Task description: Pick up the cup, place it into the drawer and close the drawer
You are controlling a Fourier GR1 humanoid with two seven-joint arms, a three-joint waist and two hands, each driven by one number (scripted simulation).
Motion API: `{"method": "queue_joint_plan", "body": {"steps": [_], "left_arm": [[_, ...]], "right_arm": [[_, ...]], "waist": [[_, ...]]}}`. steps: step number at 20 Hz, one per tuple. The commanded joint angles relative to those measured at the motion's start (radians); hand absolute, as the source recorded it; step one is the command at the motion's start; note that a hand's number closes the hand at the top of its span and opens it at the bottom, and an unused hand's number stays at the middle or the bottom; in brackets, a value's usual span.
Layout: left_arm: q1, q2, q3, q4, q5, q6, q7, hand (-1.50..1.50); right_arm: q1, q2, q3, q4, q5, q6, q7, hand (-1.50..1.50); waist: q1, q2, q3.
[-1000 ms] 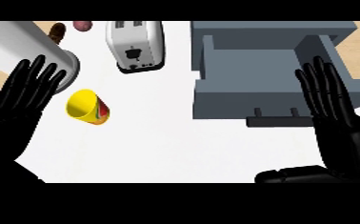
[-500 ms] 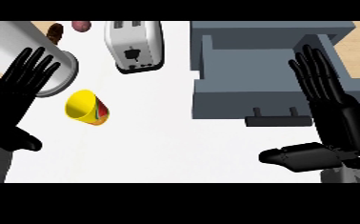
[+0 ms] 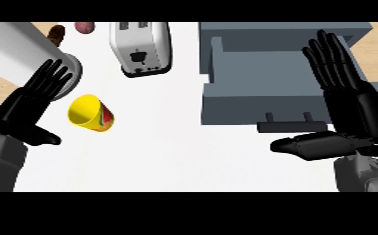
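— Where is the cup (image 3: 91, 113)?
— Upright on the desk, just right of the left robot hand (image 3: 33, 104), whose fingers are straight, holding nothing.
— How will it handle?
— Probably light and stiff; grasp across the body. No readable writing.
— The right robot hand (image 3: 341, 86)?
— Open, over the open drawer (image 3: 251, 86).

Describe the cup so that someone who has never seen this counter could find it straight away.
Start at the white toaster near the counter's far edge and move toward the robot and to the left. There, on the white counter, the cup stands upright just beside the open left hand. It is the only bright yellow object, with a red-patterned side.
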Motion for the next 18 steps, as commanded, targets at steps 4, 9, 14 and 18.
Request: {"method": "queue_joint_plan", "body": {"steps": [4,9,14,18], "left_arm": [[-0.067,0.007,-0.023,0.324,-0.198,0.028,-0.264,-1.50],[-0.091,-0.017,-0.056,0.484,-0.288,0.097,-0.430,-1.50],[-0.201,0.024,-0.048,0.628,-0.313,0.107,-0.459,-1.50],[-0.100,0.001,-0.083,0.640,-0.353,0.115,-0.595,-1.50]], "right_arm": [[-0.037,-0.056,-0.087,0.011,-0.068,0.048,0.016,-1.50],[-0.055,-0.053,-0.070,-0.017,-0.063,0.045,0.062,-1.50],[-0.034,-0.028,-0.045,-0.027,-0.045,0.035,0.047,-1.50],[-0.065,-0.051,-0.068,-0.035,-0.068,0.041,0.089,-1.50]], "waist": [[-0.010,0.003,-0.001],[-0.017,0.004,-0.002],[-0.032,0.010,-0.004],[-0.027,0.009,-0.005]]}}
